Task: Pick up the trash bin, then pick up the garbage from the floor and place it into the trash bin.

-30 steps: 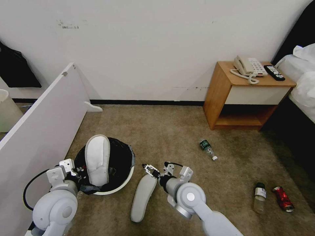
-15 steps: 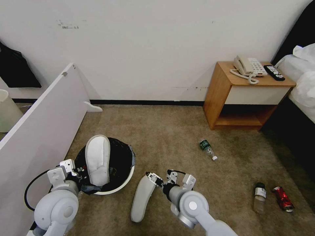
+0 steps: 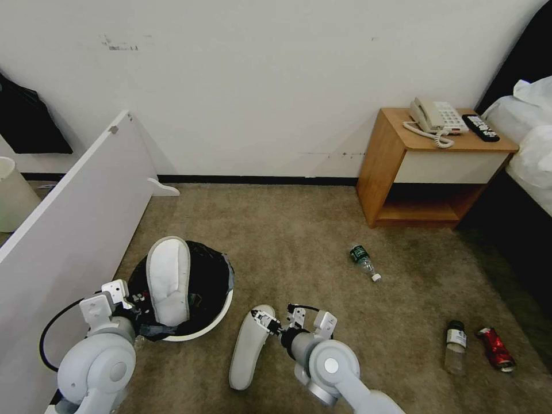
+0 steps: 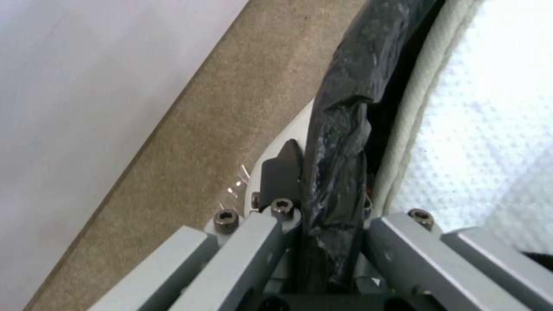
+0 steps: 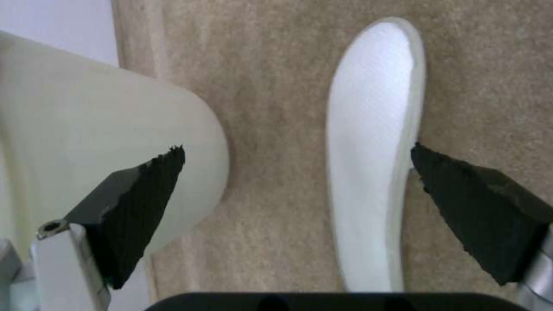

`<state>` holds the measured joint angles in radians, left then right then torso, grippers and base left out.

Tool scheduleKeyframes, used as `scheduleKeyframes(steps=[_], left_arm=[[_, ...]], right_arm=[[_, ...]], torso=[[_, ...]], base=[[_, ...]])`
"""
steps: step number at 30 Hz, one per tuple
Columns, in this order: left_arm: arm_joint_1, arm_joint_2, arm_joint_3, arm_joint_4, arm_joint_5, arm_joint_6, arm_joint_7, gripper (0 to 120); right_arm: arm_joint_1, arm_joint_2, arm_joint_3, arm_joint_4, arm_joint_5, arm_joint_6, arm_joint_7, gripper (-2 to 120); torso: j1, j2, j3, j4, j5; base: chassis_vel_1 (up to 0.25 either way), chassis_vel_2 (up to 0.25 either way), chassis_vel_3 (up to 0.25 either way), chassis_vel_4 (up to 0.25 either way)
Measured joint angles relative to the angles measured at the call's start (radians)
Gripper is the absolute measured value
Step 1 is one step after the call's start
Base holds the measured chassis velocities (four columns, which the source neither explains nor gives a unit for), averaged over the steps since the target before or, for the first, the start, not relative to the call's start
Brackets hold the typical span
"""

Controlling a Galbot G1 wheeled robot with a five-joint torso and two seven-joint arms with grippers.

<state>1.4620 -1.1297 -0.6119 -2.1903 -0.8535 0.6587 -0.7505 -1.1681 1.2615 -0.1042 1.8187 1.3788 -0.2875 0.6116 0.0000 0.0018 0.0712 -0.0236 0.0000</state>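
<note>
Beige carpet floor (image 3: 299,230) ran up to a white wall with a black baseboard, and a wooden nightstand (image 3: 402,172) stood off to the right. What mattered here was the second slipper (image 3: 248,347), lying flat on the carpet with its long axis running roughly away from the robot, toe end tipped a bit right. The right gripper (image 3: 260,319) hung right over that far end, jaws spread wide, and in the right wrist view the slipper (image 5: 374,151) sat nearer one pad (image 5: 478,207) than the other, so it looked off-centre between them to me. The right arm was clearly the nearer one. The left gripper (image 3: 133,300) was clamped on the bag-lined rim of the trash bin (image 3: 221,310), and the left wrist view showed the fingers (image 4: 276,181) pinching the black plastic. The other slipper (image 3: 168,282) lay slanted inside the bin. Compared with a second earlier, the right gripper had slid back toward the robot and a touch left, and the bin and left gripper had shifted slightly. A bottle (image 3: 364,262), a jar (image 3: 455,347) and a red can (image 3: 494,349) lay on the right.
</note>
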Motion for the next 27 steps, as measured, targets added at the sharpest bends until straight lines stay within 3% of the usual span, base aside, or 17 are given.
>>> scheduleKeyframes(steps=[27], left_arm=[[0.005, 0.020, -0.012, -0.021, -0.004, -0.004, 0.021, 1]], right_arm=[[-0.028, -0.011, 0.034, -0.051, -0.058, 0.005, -0.038, 100]], torso=[[0.000, 0.000, 0.000, 0.0000, 0.0000]], base=[[0.000, 0.000, 0.000, 0.000]])
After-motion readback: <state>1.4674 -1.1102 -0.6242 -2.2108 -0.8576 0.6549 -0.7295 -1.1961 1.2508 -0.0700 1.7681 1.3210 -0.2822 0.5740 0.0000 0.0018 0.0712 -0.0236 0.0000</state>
